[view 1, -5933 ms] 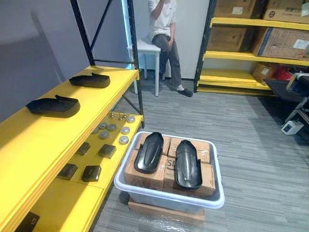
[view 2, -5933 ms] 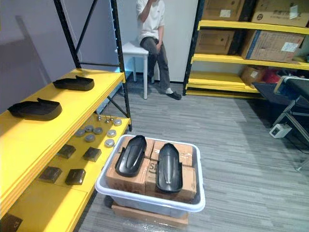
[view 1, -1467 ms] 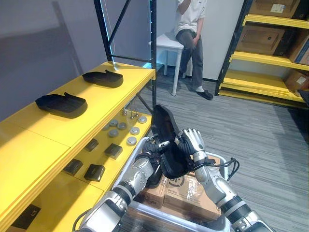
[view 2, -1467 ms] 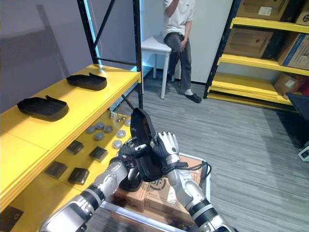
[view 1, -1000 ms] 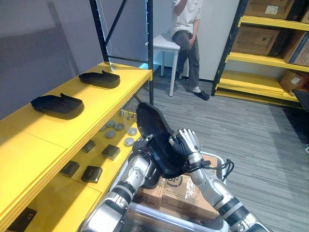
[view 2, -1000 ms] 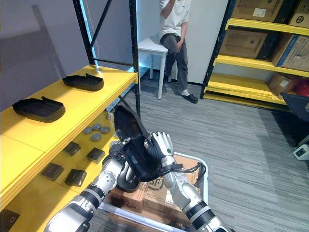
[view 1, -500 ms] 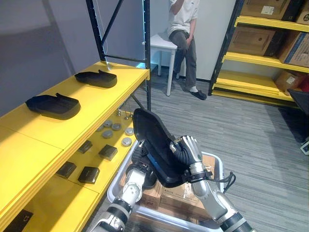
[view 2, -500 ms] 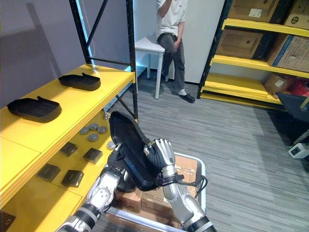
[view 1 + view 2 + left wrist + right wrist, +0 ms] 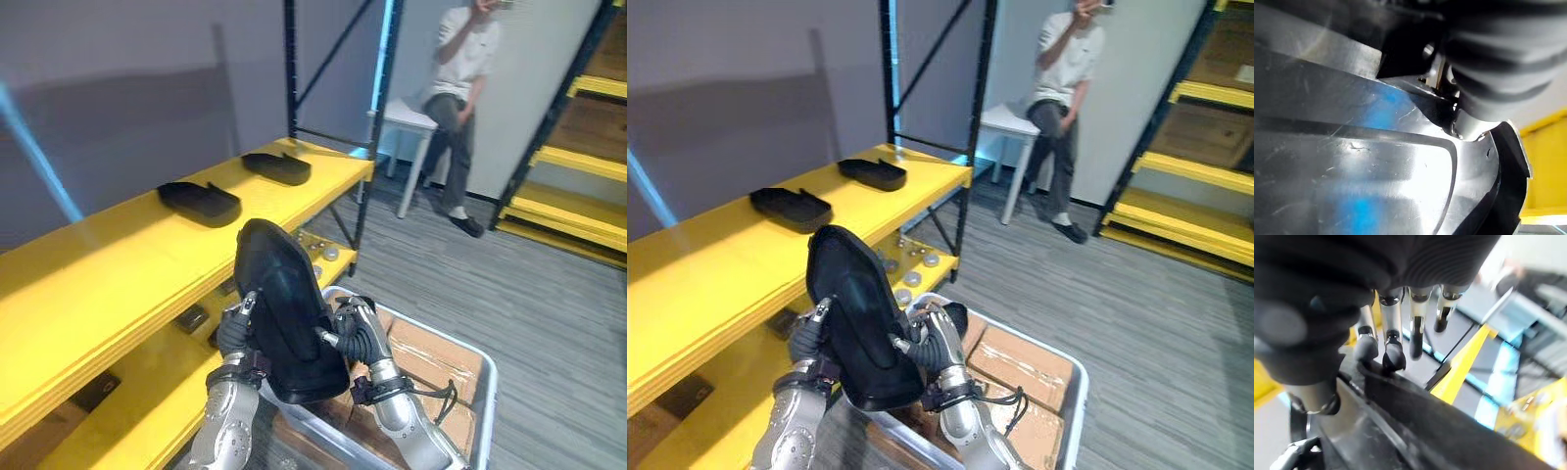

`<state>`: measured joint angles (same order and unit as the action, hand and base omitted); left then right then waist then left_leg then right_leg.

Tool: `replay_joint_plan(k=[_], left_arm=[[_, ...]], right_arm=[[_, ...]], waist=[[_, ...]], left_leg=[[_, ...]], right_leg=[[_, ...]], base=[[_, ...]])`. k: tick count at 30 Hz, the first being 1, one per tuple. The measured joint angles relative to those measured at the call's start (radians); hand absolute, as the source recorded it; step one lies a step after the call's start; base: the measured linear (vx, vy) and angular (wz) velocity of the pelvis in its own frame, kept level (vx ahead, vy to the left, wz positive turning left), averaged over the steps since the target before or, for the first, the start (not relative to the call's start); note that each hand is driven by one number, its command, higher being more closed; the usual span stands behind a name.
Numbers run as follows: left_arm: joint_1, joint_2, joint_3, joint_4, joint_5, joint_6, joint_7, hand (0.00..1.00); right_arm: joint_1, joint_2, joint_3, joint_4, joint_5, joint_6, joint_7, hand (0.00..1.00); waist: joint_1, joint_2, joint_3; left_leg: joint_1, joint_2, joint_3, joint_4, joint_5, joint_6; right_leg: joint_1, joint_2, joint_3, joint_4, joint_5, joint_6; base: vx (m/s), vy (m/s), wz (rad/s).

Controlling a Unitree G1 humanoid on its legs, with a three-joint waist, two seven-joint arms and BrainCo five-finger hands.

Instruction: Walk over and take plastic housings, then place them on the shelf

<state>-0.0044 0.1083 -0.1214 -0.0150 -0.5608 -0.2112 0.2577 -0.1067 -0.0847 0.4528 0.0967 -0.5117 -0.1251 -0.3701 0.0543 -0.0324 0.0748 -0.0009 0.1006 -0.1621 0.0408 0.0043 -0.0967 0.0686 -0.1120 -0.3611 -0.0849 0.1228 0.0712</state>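
I hold a black plastic housing upright between both hands, above the near left corner of the white tub. My left hand has fingers curled round the housing's left edge. Against its right side rests my right hand. In the right wrist view that hand's fingers are straight and reach past the housing's rim. The left wrist view has the housing's glossy inner face very close. Two more housings lie on the yellow upper shelf.
A black shelf post stands at the shelf's far corner. Small metal discs lie on the lower shelf. Cardboard boxes fill the tub. A person sits on a white table at the back. Grey floor lies open to the right.
The camera has swung left toward the shelf. The housing stays upright between both hands. My right hand's fingers are about as straight as before.
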Motion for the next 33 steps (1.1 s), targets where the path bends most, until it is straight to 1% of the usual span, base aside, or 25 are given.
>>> replay_joint_plan(k=[4, 6, 7, 8, 9, 10, 11, 12, 13, 14, 16, 17, 18, 20, 21, 22, 23, 24, 25, 26, 28, 29, 31, 32, 33], left_arm=[[0.067, -0.042, 0.031, -0.072, 0.162, -0.002, 0.058, 1.00], [0.085, -0.059, 0.039, -0.084, 0.222, -0.003, 0.088, 1.00], [0.089, -0.069, 0.044, -0.085, 0.250, -0.003, 0.106, 1.00], [0.085, -0.077, 0.052, -0.085, 0.293, -0.002, 0.119, 1.00], [0.082, -0.080, 0.052, -0.087, 0.313, -0.002, 0.127, 1.00], [0.082, -0.094, 0.057, -0.093, 0.345, -0.003, 0.139, 1.00], [0.081, -0.102, 0.059, -0.097, 0.375, -0.003, 0.151, 1.00], [0.079, -0.103, 0.056, -0.097, 0.387, -0.002, 0.153, 1.00], [0.077, -0.104, 0.049, -0.103, 0.411, -0.002, 0.153, 1.00], [0.077, -0.104, 0.044, -0.106, 0.417, -0.002, 0.152, 1.00], [0.081, -0.103, 0.038, -0.145, 0.447, 0.000, 0.154, 1.00], [0.081, -0.100, 0.039, -0.159, 0.454, 0.001, 0.155, 1.00], [0.081, -0.077, 0.050, -0.184, 0.482, 0.001, 0.155, 1.00], [0.077, -0.065, 0.067, -0.195, 0.505, 0.002, 0.154, 1.00], [0.084, -0.062, 0.076, -0.212, 0.525, 0.008, 0.154, 1.00], [0.084, -0.056, 0.083, -0.226, 0.540, 0.011, 0.155, 1.00], [0.085, -0.051, 0.087, -0.239, 0.549, 0.016, 0.155, 1.00], [0.085, -0.043, 0.089, -0.250, 0.558, 0.018, 0.156, 1.00], [0.070, -0.019, 0.096, -0.259, 0.574, 0.018, 0.160, 1.00], [0.053, 0.000, 0.096, -0.259, 0.578, 0.021, 0.168, 1.00], [0.023, 0.023, 0.089, -0.255, 0.596, 0.023, 0.170, 1.00], [0.003, 0.034, 0.075, -0.242, 0.601, 0.024, 0.170, 1.00], [-0.043, 0.060, 0.033, -0.218, 0.604, 0.024, 0.164, 1.00], [-0.070, 0.079, 0.010, -0.201, 0.604, 0.024, 0.149, 1.00], [-0.077, 0.083, 0.005, -0.191, 0.604, 0.021, 0.142, 1.00]], right_arm=[[-0.012, 0.016, 0.000, 0.006, 0.020, -0.006, -0.002, 0.00], [-0.030, 0.021, -0.003, 0.020, 0.045, -0.009, -0.008, 0.00], [-0.055, 0.021, -0.003, 0.043, 0.056, -0.013, -0.012, 0.00], [-0.072, 0.020, -0.014, 0.048, 0.057, -0.013, -0.018, 0.00], [-0.085, 0.017, -0.020, 0.049, 0.057, -0.013, -0.020, 0.00], [-0.121, 0.000, -0.023, 0.049, 0.058, -0.014, -0.024, 0.00], [-0.150, -0.013, -0.029, 0.046, 0.058, -0.014, -0.027, 0.00], [-0.159, -0.017, -0.038, 0.045, 0.058, -0.014, -0.030, 0.00], [-0.170, -0.018, -0.063, 0.038, 0.059, -0.014, -0.034, 0.00], [-0.171, -0.019, -0.072, 0.030, 0.064, -0.014, -0.037, 0.00], [-0.170, -0.018, -0.090, -0.026, 0.078, -0.014, -0.043, 0.00], [-0.170, -0.016, -0.090, -0.038, 0.078, -0.014, -0.043, 0.00], [-0.167, 0.008, -0.090, -0.045, 0.082, -0.014, -0.042, 0.00], [-0.168, 0.032, -0.088, -0.045, 0.096, -0.013, -0.041, 0.00], [-0.167, 0.040, -0.081, -0.044, 0.109, -0.013, -0.036, 0.00], [-0.169, 0.048, -0.077, -0.044, 0.124, -0.013, -0.029, 0.00], [-0.168, 0.051, -0.076, -0.043, 0.133, -0.013, -0.025, 0.00], [-0.168, 0.053, -0.075, -0.042, 0.140, -0.014, -0.019, 0.00], [-0.172, 0.065, -0.075, -0.039, 0.151, -0.015, -0.004, 0.00], [-0.171, 0.073, -0.074, -0.039, 0.158, -0.015, 0.002, 0.00], [-0.159, 0.074, -0.077, -0.040, 0.172, -0.015, 0.007, 0.00], [-0.143, 0.072, -0.088, -0.047, 0.172, -0.016, 0.008, 0.00], [-0.096, 0.068, -0.112, -0.081, 0.175, -0.017, 0.009, 0.00], [-0.062, 0.072, -0.127, -0.103, 0.182, -0.017, 0.009, 0.00], [-0.049, 0.073, -0.129, -0.110, 0.188, -0.018, 0.009, 0.00]], waist=[[0.035, 0.008, -0.004], [0.038, 0.020, 0.004], [0.037, 0.033, 0.008], [0.036, 0.032, 0.008], [0.035, 0.030, 0.007], [0.037, 0.043, 0.009], [0.035, 0.060, 0.005], [0.032, 0.066, 0.001], [0.026, 0.072, -0.002], [0.021, 0.074, -0.003], [0.025, 0.085, -0.011], [0.031, 0.086, -0.012], [0.041, 0.062, -0.015], [0.037, 0.053, -0.013], [0.040, 0.051, -0.011], [0.038, 0.046, -0.007], [0.032, 0.046, -0.004], [0.028, 0.048, -0.001], [0.012, 0.053, 0.012], [0.001, 0.055, 0.025], [-0.033, 0.052, 0.045], [-0.044, 0.050, 0.044], [-0.061, 0.043, 0.041], [-0.064, 0.021, 0.039], [-0.068, 0.017, 0.038]], left_leg=[[-0.035, -0.010, -0.080, 0.006, 0.021, -0.013], [-0.057, -0.019, -0.128, 0.016, 0.029, -0.014], [-0.072, -0.018, -0.132, -0.003, 0.029, 0.020], [-0.087, 0.003, -0.025, -0.033, 0.037, 0.113], [-0.098, 0.019, 0.058, -0.036, 0.045, 0.154], [-0.123, 0.067, 0.250, -0.022, 0.046, 0.188], [-0.149, 0.117, 0.428, 0.002, 0.044, 0.194], [-0.157, 0.137, 0.509, 0.011, 0.044, 0.194], [-0.162, 0.169, 0.651, 0.029, 0.045, 0.193], [-0.162, 0.179, 0.700, 0.037, 0.048, 0.188], [-0.174, 0.172, 0.725, 0.034, 0.135, 0.114], [-0.177, 0.164, 0.711, 0.034, 0.162, 0.100], [-0.183, 0.117, 0.692, 0.045, 0.154, 0.074], [-0.193, 0.070, 0.663, 0.078, 0.112, 0.093], [-0.182, 0.035, 0.646, 0.096, 0.090, 0.107], [-0.163, -0.002, 0.618, 0.101, 0.065, 0.119], [-0.145, -0.023, 0.593, 0.098, 0.049, 0.126], [-0.133, -0.030, 0.573, 0.094, 0.035, 0.133], [-0.119, -0.031, 0.519, 0.081, 0.024, 0.147], [-0.099, -0.035, 0.480, 0.058, 0.027, 0.152], [-0.047, -0.061, 0.400, 0.013, 0.033, 0.161], [-0.029, -0.081, 0.363, -0.004, 0.035, 0.160], [-0.022, -0.109, 0.298, -0.006, 0.039, 0.149], [-0.014, -0.147, 0.269, -0.003, 0.031, 0.135], [-0.009, -0.161, 0.260, 0.000, 0.023, 0.128]], right_leg=[[0.012, 0.000, -0.071, 0.001, -0.009, -0.008], [0.023, -0.003, -0.126, 0.011, -0.024, -0.005], [0.024, -0.010, -0.173, 0.026, -0.040, -0.009], [0.027, -0.022, -0.221, 0.028, -0.047, -0.002], [0.029, -0.028, -0.240, 0.028, -0.048, 0.000], [0.034, -0.037, -0.293, 0.027, -0.051, 0.002], [0.041, -0.045, -0.350, 0.027, -0.052, 0.004], [0.046, -0.052, -0.381, 0.028, -0.051, 0.005], [0.063, -0.066, -0.442, 0.034, -0.055, 0.014], [0.072, -0.076, -0.471, 0.043, -0.060, 0.026], [0.093, -0.109, -0.551, 0.088, -0.077, 0.058], [0.097, -0.119, -0.558, 0.100, -0.082, 0.067], [0.100, -0.183, -0.562, 0.157, -0.099, 0.082], [0.098, -0.269, -0.553, 0.269, -0.112, 0.093], [0.083, -0.361, -0.532, 0.418, -0.111, 0.091], [0.051, -0.450, -0.479, 0.589, -0.070, 0.027], [0.009, -0.489, -0.399, 0.692, 0.001, -0.071], [-0.028, -0.492, -0.310, 0.749, 0.031, -0.114], [-0.120, -0.419, -0.110, 0.880, -0.089, -0.036], [-0.180, -0.322, 0.009, 0.943, -0.194, -0.028], [-0.234, -0.159, 0.108, 0.870, -0.306, -0.013], [-0.249, -0.098, 0.138, 0.739, -0.322, -0.015], [-0.260, -0.031, 0.193, 0.504, -0.304, -0.027], [-0.262, -0.028, 0.217, 0.382, -0.168, -0.056], [-0.260, -0.040, 0.220, 0.373, -0.152, -0.046]], base=[[-0.01, -0.025, 0.57], [-0.01, -0.019, 0.83], [-0.01, -0.036, 1.29], [0.00, -0.047, 1.30], [0.00, -0.051, 1.36], [-0.01, -0.038, 1.35], [0.00, -0.021, 1.35], [0.08, 0.025, 1.46], [0.11, 0.046, 1.22], [0.18, 0.089, 1.45], [0.20, 0.120, 1.08], [0.28, 0.218, 0.75], [0.34, 0.286, 0.70], [0.30, 0.292, 0.76], [0.22, 0.274, 0.80], [0.30, 0.409, 0.92], [0.15, 0.274, 0.79], [0.21, 0.263, 0.87], [0.17, 0.130, 0.94], [0.21, 0.076, 1.18], [0.21, 0.044, 1.36], [0.21, 0.028, 1.26], [0.22, -0.064, 1.23], [0.22, -0.118, 1.11], [0.22, -0.087, 0.58]])
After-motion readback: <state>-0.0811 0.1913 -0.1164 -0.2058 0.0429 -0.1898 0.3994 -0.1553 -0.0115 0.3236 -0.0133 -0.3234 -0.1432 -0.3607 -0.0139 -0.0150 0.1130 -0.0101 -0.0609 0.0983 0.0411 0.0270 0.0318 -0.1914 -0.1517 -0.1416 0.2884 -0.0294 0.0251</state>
